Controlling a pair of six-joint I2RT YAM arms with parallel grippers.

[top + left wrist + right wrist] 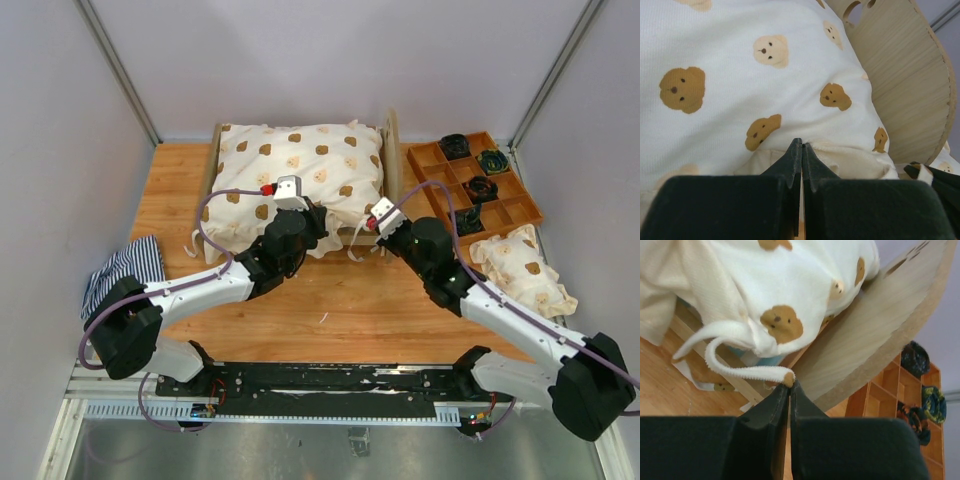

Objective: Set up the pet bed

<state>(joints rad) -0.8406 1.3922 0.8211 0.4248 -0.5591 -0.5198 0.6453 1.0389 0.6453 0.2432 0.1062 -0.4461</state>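
The pet bed stands at the back middle of the table, its plywood headboard (393, 150) on the right. A cream dog-print cover (300, 165) lies over it and hides most of the mattress. A bit of blue shows under the cover in the right wrist view (765, 360). My left gripper (310, 215) is shut at the cover's near edge, its tips (801, 142) pinched on the hem (850, 160). My right gripper (372, 232) is shut on the end of a white tie strap (750, 372) at the cover's near right corner, beside the headboard (875, 335).
A brown compartment tray (420, 160) with dark items stands at the back right and also shows in the right wrist view (890, 390). A small dog-print pillow (520, 265) lies at the right. A navy-striped cloth (125, 270) hangs at the left edge.
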